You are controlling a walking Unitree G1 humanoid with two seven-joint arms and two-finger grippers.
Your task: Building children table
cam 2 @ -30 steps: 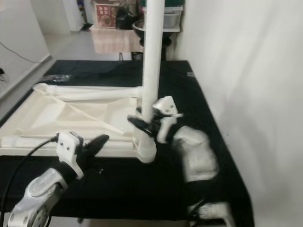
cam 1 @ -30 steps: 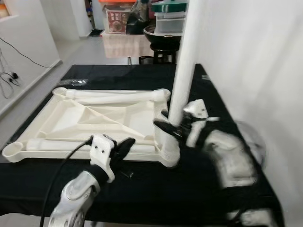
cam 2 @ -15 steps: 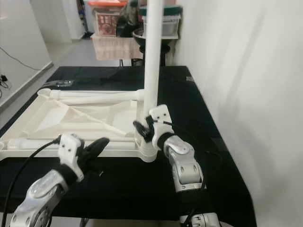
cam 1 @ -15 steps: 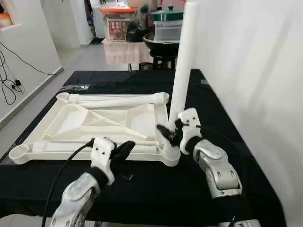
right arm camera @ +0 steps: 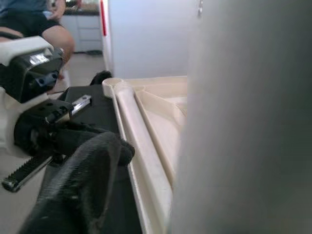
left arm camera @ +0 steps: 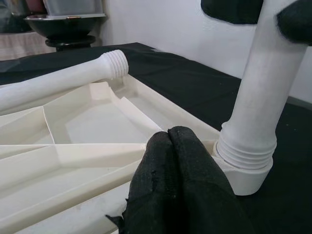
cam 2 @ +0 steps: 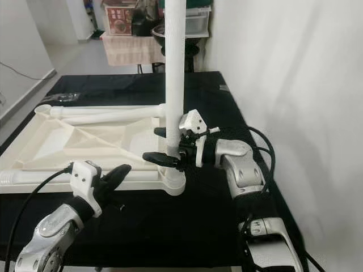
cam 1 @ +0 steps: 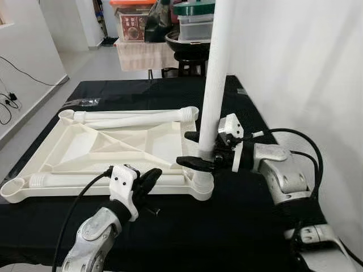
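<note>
The white tabletop lies upside down on the black-covered table. One white leg stands upright in its near right corner socket. My right gripper reaches in from the right, one black finger behind the leg and one in front, open around it just above the socket. My left gripper is shut with nothing in it, its fingertips resting at the tabletop's front rim, left of the socket. Three more legs lie in the tabletop, two along the far edge, one along the near edge.
A white wall runs close along the table's right side. A small dark part of my left gripper sticks out over the cloth. A clear bag lies at the far left. Behind the table stand a stool with a black pot and boxes.
My right arm has swung out to the right, so its fingers now point left across the upright leg, still at the same height. The left gripper has stayed put. The camera shifted slightly.
</note>
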